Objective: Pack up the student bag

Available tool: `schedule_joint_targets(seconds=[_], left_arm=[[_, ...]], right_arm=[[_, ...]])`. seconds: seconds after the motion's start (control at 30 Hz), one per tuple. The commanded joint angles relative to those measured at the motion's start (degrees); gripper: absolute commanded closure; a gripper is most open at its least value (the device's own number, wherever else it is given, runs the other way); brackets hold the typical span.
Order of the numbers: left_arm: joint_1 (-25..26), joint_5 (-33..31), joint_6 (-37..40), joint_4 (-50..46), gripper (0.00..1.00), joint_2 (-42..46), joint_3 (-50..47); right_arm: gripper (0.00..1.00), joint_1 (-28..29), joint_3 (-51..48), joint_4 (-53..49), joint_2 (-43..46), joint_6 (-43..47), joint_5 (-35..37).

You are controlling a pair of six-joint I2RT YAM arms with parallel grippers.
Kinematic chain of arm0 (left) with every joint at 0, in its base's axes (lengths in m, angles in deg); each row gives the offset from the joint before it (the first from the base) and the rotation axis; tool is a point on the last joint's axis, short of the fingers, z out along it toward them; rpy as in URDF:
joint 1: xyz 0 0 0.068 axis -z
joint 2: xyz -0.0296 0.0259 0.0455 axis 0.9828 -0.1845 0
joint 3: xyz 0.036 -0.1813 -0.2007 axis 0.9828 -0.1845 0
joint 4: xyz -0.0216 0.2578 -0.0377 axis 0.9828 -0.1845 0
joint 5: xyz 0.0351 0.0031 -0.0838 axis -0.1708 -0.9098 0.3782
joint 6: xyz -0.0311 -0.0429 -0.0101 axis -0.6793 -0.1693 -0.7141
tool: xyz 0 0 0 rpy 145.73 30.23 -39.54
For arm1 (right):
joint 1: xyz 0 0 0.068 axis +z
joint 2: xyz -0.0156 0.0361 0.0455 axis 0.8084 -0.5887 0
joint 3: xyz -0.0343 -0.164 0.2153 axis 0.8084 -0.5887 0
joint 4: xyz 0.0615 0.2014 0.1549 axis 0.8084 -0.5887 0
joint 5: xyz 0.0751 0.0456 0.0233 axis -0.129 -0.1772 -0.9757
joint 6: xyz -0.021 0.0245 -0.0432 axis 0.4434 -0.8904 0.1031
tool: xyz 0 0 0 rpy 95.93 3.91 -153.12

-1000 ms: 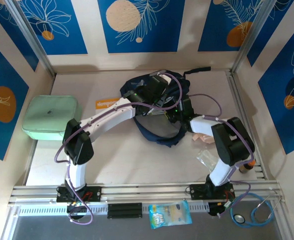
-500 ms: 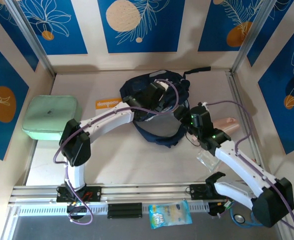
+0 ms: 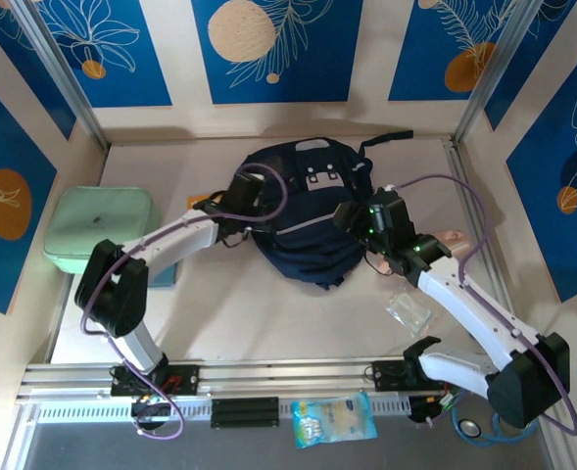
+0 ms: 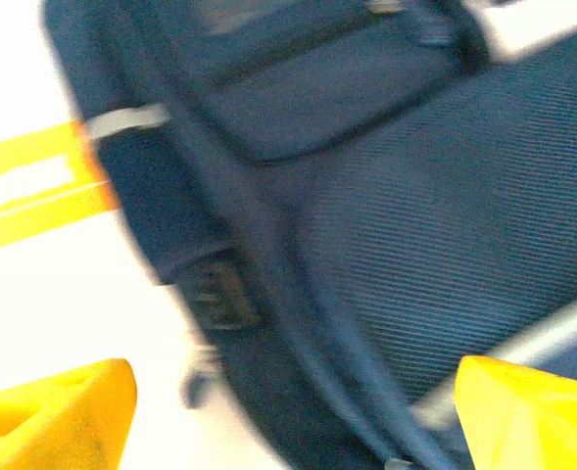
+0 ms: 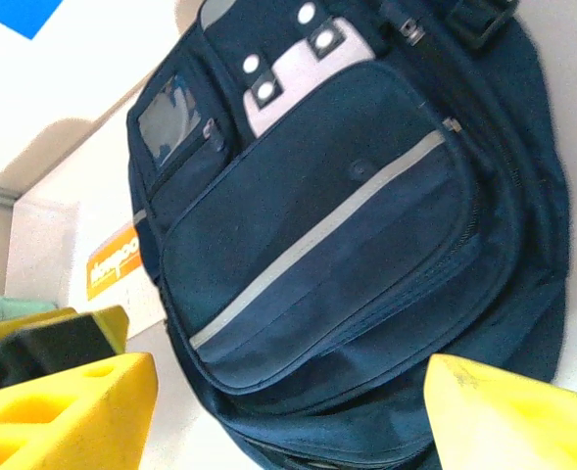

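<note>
The student bag lies flat in the middle of the table, dark navy, front side up, with its grey-white patch towards the back wall. My left gripper is at the bag's left edge. In the blurred left wrist view its yellow fingertips stand far apart over the bag's fabric, open and holding nothing. My right gripper hovers at the bag's right side. It is open too, and looks across the front pocket and its light stripe.
A mint green case sits at the left wall. An orange card lies left of the bag. A pink item and a clear packet lie to the right. A snack packet and a stethoscope rest near the front rail.
My left gripper has opened and let go of the bag, and its arm has pulled back left. The bag has dropped from a propped-open shape to lying flat. My right arm has stretched out.
</note>
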Motion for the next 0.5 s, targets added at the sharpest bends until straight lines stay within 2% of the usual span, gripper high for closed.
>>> schedule_joint_targets(seconds=[0.0, 0.13, 0.3, 0.47], left_arm=[[-6.41, 4.97, -4.17, 0.33, 0.12, 0.34, -1.97], [-11.80, 12.17, -6.60, 0.84, 0.11, -3.91, -0.42], [-13.15, 20.08, -10.11, 4.77, 0.10, -10.37, 3.81], [-13.14, 20.85, -13.50, 5.74, 0.12, -16.47, 7.41]], right_arm=[[0.26, 0.92, 1.91, 1.83, -2.19, 2.09, -5.15], [0.26, 1.58, 2.50, 2.34, -4.37, 1.88, -6.83], [0.27, 1.88, 2.41, 2.51, -5.07, 1.58, -7.65], [0.27, 1.79, 2.42, 0.92, -4.55, 1.63, -7.03]])
